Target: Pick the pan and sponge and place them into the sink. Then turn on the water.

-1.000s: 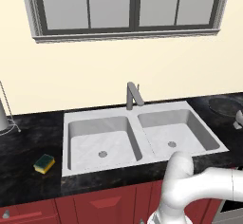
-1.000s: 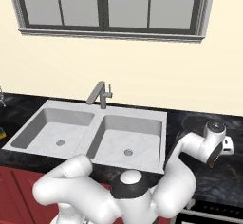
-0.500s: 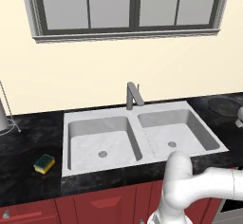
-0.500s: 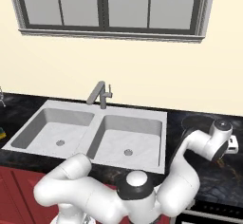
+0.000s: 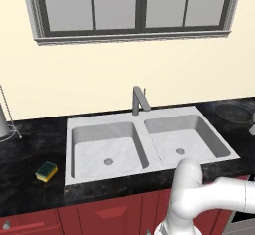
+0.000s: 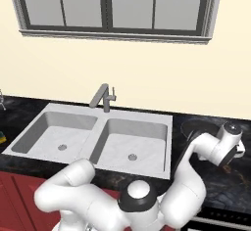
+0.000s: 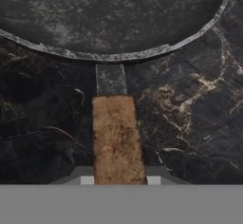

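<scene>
Step in hand, as judged: grasp of the pan (image 7: 118, 14) by its handle (image 7: 117, 137), ahead of the carry to the sink (image 5: 149, 139).

Tool (image 7: 117, 180) pinched on the brown handle, one dark fingertip (image 7: 78, 175) against each side of it, low over the black marbled worktop (image 7: 190, 118). Pan resting on the worktop right of the sink, near the right edge of the left base view (image 5: 234, 112); its rim partly hidden behind the arm in the right base view (image 6: 196, 127). Sponge (image 5: 46, 172) lying on the worktop left of the sink, untouched. Both basins bare; no stream at the faucet (image 5: 139, 99).

Advice for the step: grip sits far out along the handle, so the bowl likely to sag and twist on the lift. Straight, slow rise recommended, rim clear of the sink edge before any sideways travel, then lowering into the near right basin.

Change against one second ago: jaws then wide apart, now closed on the handle. Wrist further right in the right base view. Sponge, sink and faucet unchanged.
</scene>
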You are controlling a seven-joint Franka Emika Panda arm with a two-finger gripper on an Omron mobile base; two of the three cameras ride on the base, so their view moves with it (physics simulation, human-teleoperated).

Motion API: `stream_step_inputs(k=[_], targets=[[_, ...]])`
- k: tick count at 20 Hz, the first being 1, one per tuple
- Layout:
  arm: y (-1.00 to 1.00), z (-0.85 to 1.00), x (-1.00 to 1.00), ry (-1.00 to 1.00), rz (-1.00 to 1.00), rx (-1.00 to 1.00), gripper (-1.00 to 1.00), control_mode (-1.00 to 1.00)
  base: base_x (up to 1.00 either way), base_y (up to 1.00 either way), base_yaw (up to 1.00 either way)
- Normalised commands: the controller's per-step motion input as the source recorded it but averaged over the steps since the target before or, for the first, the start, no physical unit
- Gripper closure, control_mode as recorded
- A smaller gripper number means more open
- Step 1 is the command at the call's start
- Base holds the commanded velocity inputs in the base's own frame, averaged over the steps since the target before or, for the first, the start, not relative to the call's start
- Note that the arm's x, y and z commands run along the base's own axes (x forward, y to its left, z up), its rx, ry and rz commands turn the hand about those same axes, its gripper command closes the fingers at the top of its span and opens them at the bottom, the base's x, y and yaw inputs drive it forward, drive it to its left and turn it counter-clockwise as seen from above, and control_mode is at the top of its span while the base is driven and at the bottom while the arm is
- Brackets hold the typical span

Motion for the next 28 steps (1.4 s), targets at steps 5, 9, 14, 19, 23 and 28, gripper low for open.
stream_step_inputs(k=[5,9,14,19,23,28], targets=[[0.46,0.0,-0.2,0.0,0.09,0.0,1.0,-1.0,0.0,0.0,0.0],[0.37,0.0,-0.02,0.0,0.05,0.0,1.0,-1.0,0.0,0.0,0.0],[0.43,0.0,0.0,0.0,0.04,0.0,1.0,-1.0,0.0,0.0,0.0],[0.5,0.0,0.0,0.0,0.05,0.0,1.0,-1.0,0.0,0.0,0.0],[0.54,0.0,0.0,0.0,0.07,0.0,1.0,-1.0,0.0,0.0,0.0],[0.56,0.0,-0.03,0.0,0.08,0.0,1.0,-1.0,0.0,0.0,0.0]])
